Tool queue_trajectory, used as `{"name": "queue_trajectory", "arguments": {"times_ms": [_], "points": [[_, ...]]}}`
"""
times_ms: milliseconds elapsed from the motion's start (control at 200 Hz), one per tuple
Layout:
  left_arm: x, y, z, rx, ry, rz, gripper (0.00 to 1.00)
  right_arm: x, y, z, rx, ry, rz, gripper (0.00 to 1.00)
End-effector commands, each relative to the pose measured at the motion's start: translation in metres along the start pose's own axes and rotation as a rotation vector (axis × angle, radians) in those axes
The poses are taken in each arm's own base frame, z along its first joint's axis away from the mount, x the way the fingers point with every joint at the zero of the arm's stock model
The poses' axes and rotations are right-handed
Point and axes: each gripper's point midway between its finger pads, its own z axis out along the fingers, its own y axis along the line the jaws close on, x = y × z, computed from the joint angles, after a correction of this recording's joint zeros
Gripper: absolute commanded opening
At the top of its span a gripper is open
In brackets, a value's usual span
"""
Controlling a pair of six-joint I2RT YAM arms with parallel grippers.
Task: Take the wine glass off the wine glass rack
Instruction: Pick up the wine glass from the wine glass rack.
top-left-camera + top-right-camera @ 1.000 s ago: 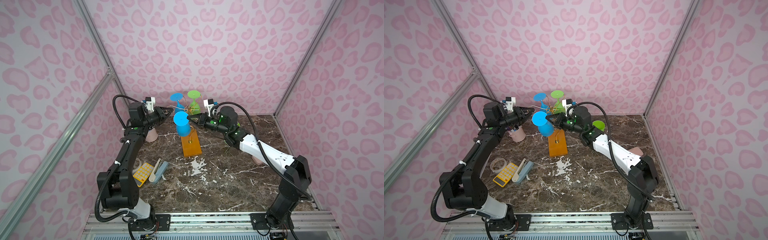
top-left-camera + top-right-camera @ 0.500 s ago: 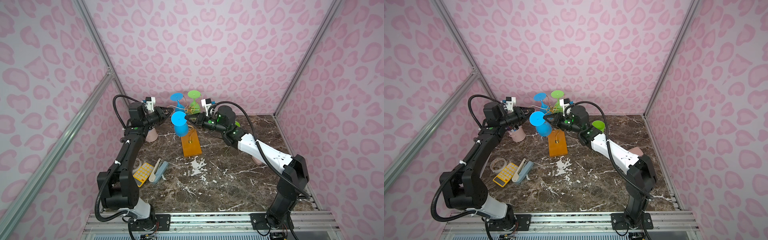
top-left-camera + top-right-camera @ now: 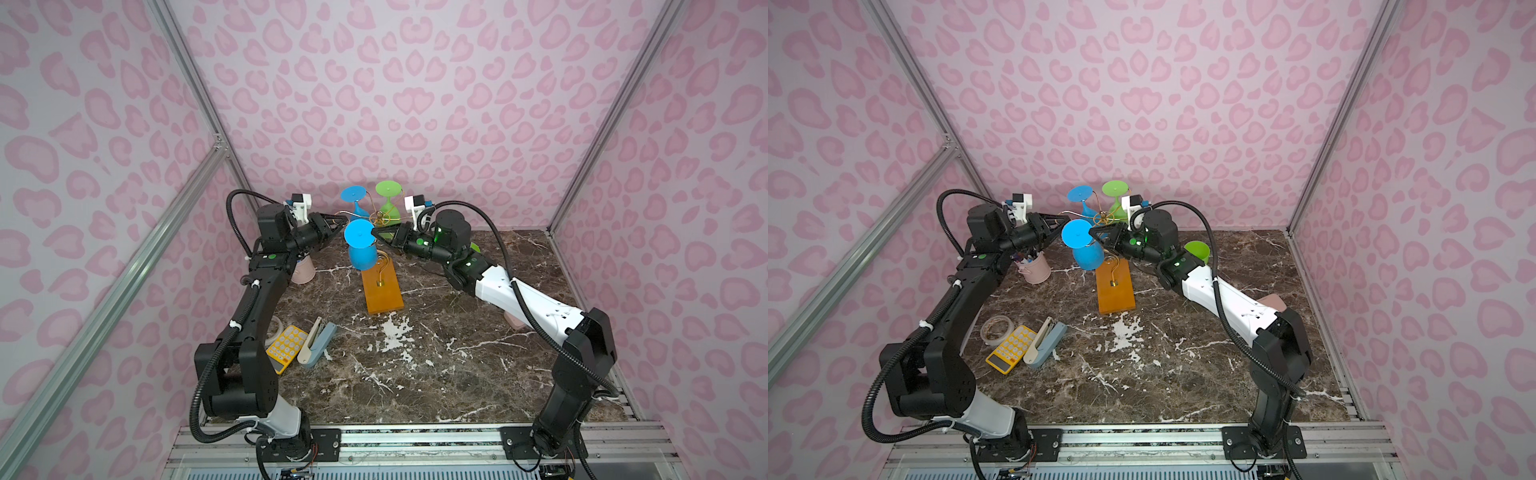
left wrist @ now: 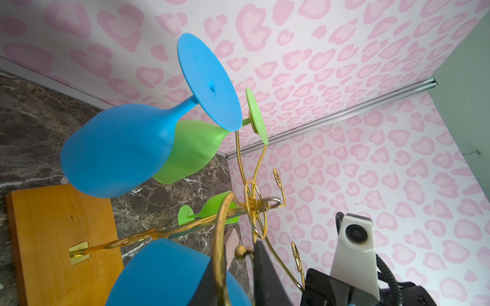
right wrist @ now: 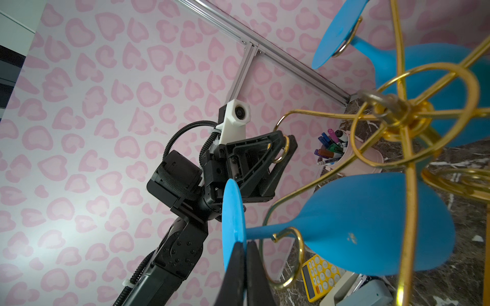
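Right hand (image 5: 245,247) pinched on blue wine glass (image 5: 371,225) foot rim, bowl hanging below it. Left hand (image 5: 285,144) opposite, clamped on a wine glass rack (image 3: 382,297) scroll arm.

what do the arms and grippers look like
The left arm is black with a white segment near its base; the right arm is black with a white forearm. Ribbed black cables loop along both; green dots mark joints. The left gripper and right gripper have black triangular fingers and white camera mounts.
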Motion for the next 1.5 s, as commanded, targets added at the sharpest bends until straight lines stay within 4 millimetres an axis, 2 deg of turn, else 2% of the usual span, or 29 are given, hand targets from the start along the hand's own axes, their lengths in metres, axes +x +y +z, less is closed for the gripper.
{"name": "queue_trajectory", "arguments": {"times_ms": [0, 390, 805, 1270, 1495], "points": [[-0.003, -0.008, 0.001, 0.031, 0.000, 0.050, 0.21, -0.011, -0.010, -0.002, 0.026, -0.056, -0.003, 0.00], [-0.003, -0.006, 0.000, 0.029, 0.001, 0.048, 0.21, -0.015, -0.016, 0.005, 0.024, -0.060, 0.009, 0.00], [-0.004, -0.005, 0.001, 0.029, 0.000, 0.046, 0.20, -0.020, -0.023, -0.002, 0.078, -0.091, -0.012, 0.00], [-0.004, -0.004, 0.000, 0.029, 0.000, 0.044, 0.20, -0.022, -0.021, -0.010, 0.108, -0.117, -0.040, 0.00], [-0.004, -0.003, 0.000, 0.027, 0.001, 0.042, 0.20, -0.024, -0.023, -0.008, 0.113, -0.126, -0.039, 0.00]]}}
